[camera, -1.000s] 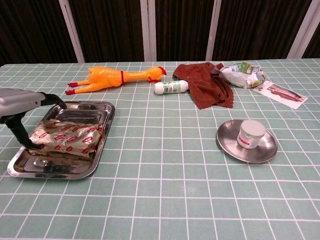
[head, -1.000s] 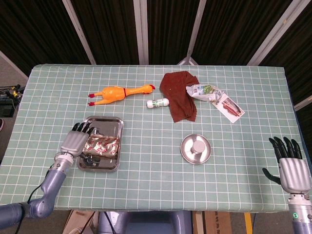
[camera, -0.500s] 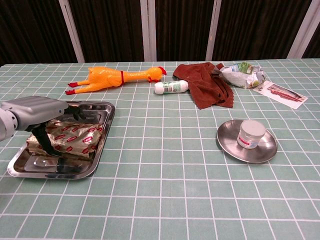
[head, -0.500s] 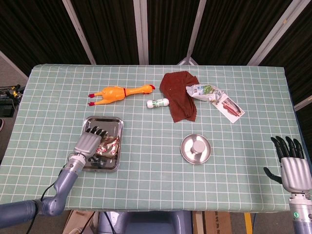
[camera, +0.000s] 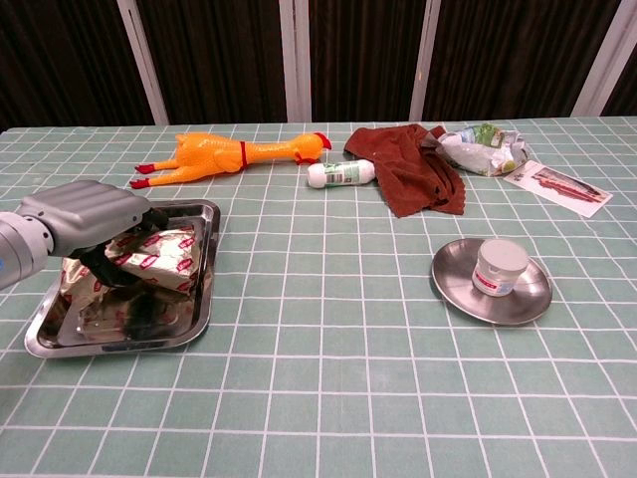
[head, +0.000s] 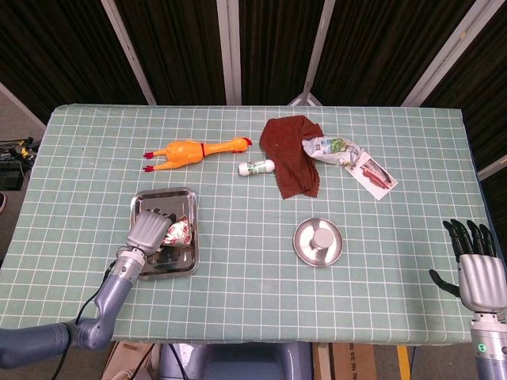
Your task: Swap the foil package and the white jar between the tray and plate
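The foil package (camera: pixel 157 253) (head: pixel 177 233) with red labels is tilted up out of the steel tray (camera: pixel 189 321) (head: pixel 190 261) at the table's left front. My left hand (camera: pixel 92 221) (head: pixel 149 230) grips it from above, fingers curled around it. The white jar (camera: pixel 499 267) (head: pixel 321 238) stands upright in the round steel plate (camera: pixel 453 289) (head: pixel 303 250) at the right front. My right hand (head: pixel 475 265) hangs beyond the table's right front corner, fingers apart, holding nothing; the chest view does not show it.
At the back lie a yellow rubber chicken (camera: pixel 234 152), a small white bottle (camera: pixel 340 174) on its side, a brown cloth (camera: pixel 413 169), a crumpled wrapper (camera: pixel 482 148) and a printed card (camera: pixel 556 186). Green checked cloth covers the table.
My left hand moved right over the tray, closed on the foil package and raised its one end. The tray shifted slightly. My right hand stayed about where it was.
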`<state>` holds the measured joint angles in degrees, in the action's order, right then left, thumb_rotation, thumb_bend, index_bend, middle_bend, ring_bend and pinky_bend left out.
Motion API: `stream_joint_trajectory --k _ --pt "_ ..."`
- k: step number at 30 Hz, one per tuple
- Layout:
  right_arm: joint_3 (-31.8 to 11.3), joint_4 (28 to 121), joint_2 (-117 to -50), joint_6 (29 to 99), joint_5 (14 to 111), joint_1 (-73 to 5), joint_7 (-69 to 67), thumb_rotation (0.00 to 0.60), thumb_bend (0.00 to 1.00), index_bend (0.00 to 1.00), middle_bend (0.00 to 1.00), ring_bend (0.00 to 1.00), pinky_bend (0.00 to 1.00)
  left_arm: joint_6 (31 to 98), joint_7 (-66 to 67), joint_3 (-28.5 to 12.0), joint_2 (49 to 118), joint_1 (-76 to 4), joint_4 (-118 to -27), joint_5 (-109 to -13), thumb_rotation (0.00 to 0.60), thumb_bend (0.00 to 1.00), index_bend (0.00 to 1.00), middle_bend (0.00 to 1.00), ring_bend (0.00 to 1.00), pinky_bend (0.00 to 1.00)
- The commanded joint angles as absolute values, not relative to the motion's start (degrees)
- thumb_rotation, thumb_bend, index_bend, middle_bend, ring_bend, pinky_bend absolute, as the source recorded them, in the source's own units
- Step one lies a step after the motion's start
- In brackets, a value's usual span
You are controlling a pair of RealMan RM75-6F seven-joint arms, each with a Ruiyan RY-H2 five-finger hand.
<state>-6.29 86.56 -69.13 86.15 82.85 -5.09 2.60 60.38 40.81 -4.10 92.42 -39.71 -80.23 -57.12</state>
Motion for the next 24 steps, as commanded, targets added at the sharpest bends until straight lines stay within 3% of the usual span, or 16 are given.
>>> stream_joint_trajectory --k 1,10,16,18,24 --pt "-6.40 86.44 -69.22 86.14 82.71 -5.11 2.80 0.600 0.20 0.14 0.13 0.00 0.00 60.38 39.56 -4.42 92.40 -39.59 -80.36 -57.59 0.600 0.49 0.35 0.49 0.36 0.50" --pt "-6.58 85.82 -69.78 85.56 81.95 -5.21 3.34 0.600 0.20 0.14 0.13 0.00 0.00 61.98 28.75 -6.97 91.21 -40.78 -81.35 -67.68 0.600 0.49 0.36 0.50 0.36 0.51" --pt "-7.02 84.38 -70.53 84.60 80.41 -5.42 4.05 0.600 0.20 0.14 0.13 0.00 0.00 58.38 28.06 -11.46 93.38 -45.18 -80.76 -66.44 0.600 0.49 0.37 0.50 0.36 0.51" --pt "-7.46 83.54 -70.75 84.28 79.24 -5.40 4.54 0.600 0.20 0.14 0.13 0.00 0.00 56.83 29.05 -14.62 96.96 -49.23 -77.49 -66.20 0.600 0.49 0.37 0.50 0.36 0.51" --pt "-8.10 83.15 -70.92 85.12 78.65 -5.17 5.16 0.600 0.20 0.14 0.13 0.00 0.00 54.47 29.29 -16.35 103.77 -54.16 -68.13 -65.96 0.600 0.48 0.37 0.50 0.36 0.52"
